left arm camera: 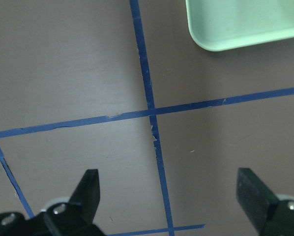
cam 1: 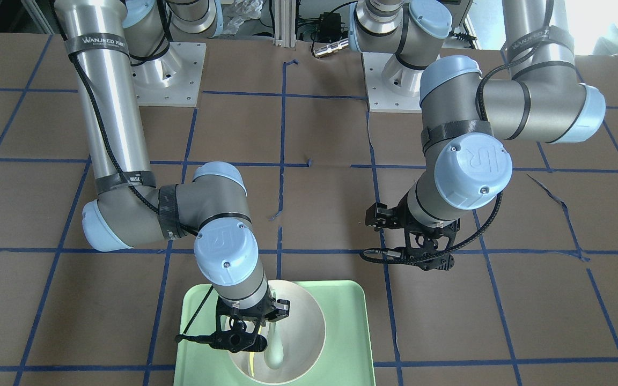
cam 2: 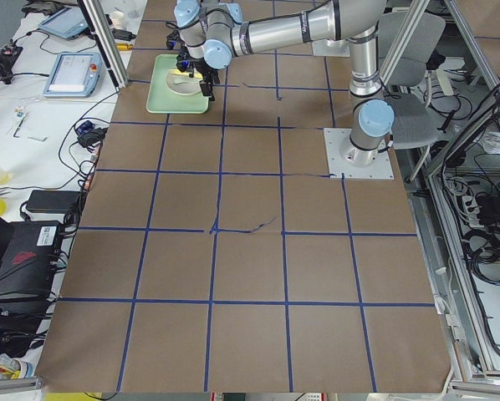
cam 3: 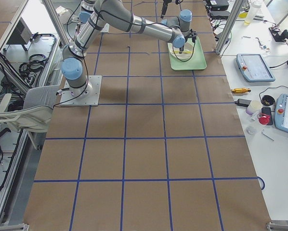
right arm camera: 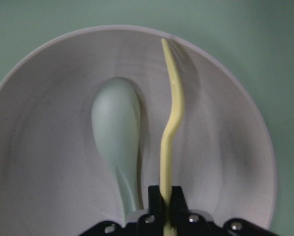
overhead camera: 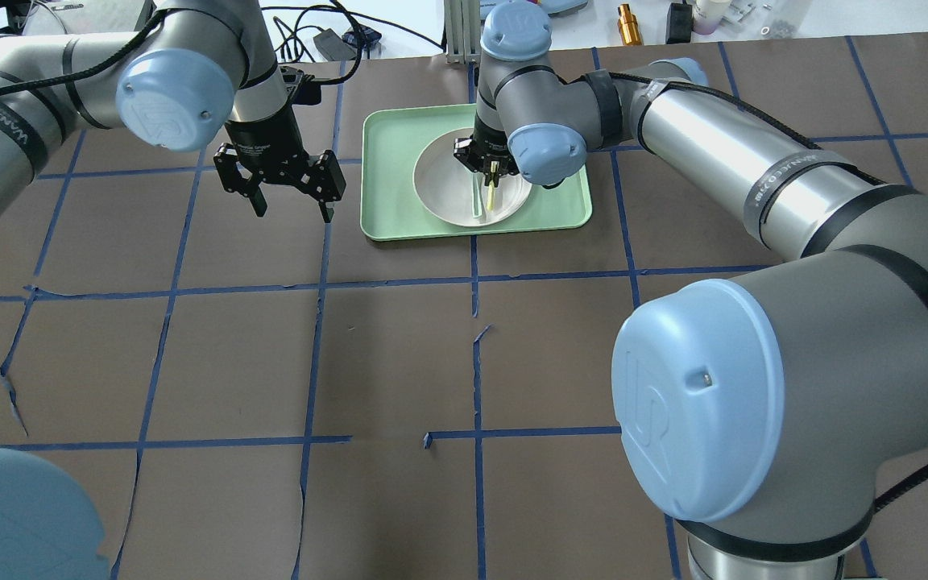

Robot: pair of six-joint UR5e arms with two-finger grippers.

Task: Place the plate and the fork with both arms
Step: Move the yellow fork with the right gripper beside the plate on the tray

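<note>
Fork (right arm camera: 171,118), slim, pale-yellow and plastic, is being clenched by its handle end in the right black two-finger gripper (overhead camera: 490,167), over the round off-white shallow plate (right arm camera: 225,162) that is lying in the rectangular mint-green tray (overhead camera: 387,161) at the middle of the far edge of the brown table (overhead camera: 561,362). Meanwhile the left black gripper (overhead camera: 292,211) is hanging released and empty beside the tray, toward the table's left edge. Narrow pinch is posing the risk: the fork may slip or pivot on lifting, or snag the pale grey-green spoon (right arm camera: 115,132) alongside.
</note>
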